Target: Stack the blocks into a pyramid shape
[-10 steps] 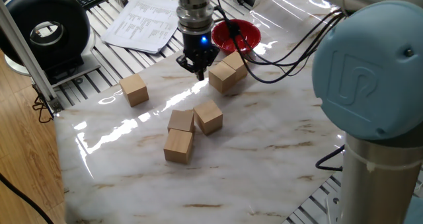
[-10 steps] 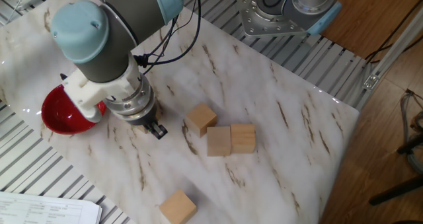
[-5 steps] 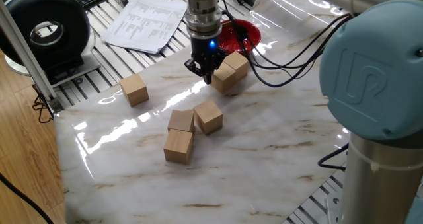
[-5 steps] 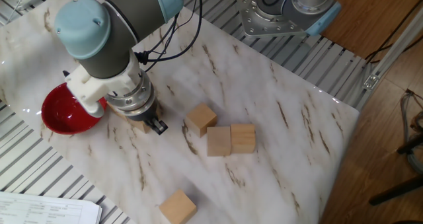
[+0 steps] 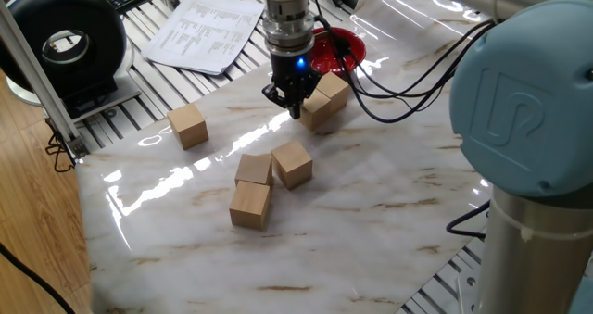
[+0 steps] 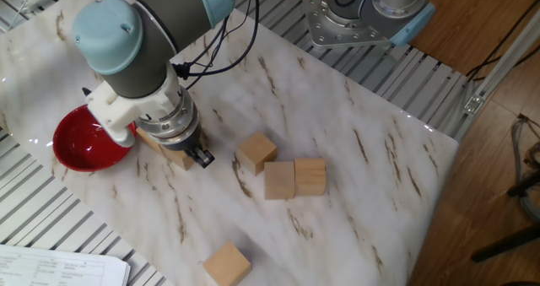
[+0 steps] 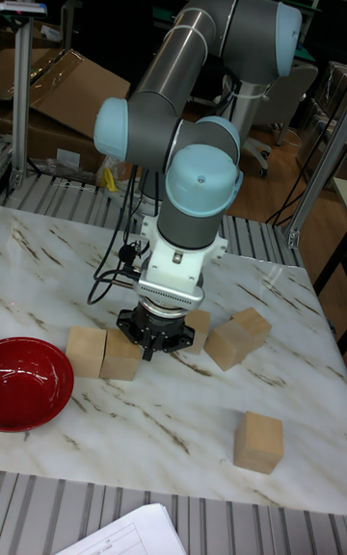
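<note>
Jaws of my gripper (image 5: 295, 106) sit low against two touching blocks (image 5: 323, 100); whether they grip or stand parted, I cannot tell. Just behind them is the red bowl (image 5: 335, 47). Farther off lie three clustered blocks (image 5: 271, 179), and one lone block (image 5: 188, 125).

table: white marble (image 5: 371, 221) | on it: 6 blocks (image 5: 251, 204), red bowl (image 6: 80, 143)

The arm reached down over the table with its wrist vertical and the gripper (image 5: 295, 107) pointing straight down, low near the surface. A blue light glowed on the gripper body. Its 2 dark fingers (image 7: 146, 347) hung close together at the tip; whether they gripped anything could not be told.
</note>
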{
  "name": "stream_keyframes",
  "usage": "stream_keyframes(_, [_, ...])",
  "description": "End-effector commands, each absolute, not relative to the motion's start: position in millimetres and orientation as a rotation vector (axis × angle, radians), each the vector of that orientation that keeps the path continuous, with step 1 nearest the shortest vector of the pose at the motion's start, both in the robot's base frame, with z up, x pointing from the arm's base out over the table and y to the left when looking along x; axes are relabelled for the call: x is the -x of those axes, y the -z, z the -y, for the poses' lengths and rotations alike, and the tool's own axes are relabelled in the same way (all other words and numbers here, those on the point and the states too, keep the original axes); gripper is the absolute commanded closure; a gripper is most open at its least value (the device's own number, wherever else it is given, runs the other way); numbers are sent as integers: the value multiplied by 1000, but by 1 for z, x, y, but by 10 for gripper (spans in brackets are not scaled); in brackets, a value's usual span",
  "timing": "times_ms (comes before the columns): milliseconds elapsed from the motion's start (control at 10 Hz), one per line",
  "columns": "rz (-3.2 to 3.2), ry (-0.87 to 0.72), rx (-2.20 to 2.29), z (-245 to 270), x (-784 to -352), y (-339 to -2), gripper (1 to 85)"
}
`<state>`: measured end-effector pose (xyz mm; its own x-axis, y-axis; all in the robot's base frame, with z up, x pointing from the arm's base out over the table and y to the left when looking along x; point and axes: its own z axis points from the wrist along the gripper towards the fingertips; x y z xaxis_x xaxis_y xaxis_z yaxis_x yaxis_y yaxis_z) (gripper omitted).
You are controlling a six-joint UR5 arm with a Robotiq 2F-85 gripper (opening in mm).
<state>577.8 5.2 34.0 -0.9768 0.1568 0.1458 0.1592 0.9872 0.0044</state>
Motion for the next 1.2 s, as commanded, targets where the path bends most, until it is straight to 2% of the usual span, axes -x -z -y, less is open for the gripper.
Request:
stream_keyframes(0, [2990,30,239,-3,-578,-35,843])
stream_keyframes(1100, [2994,25,223,1,-578,-35,843])
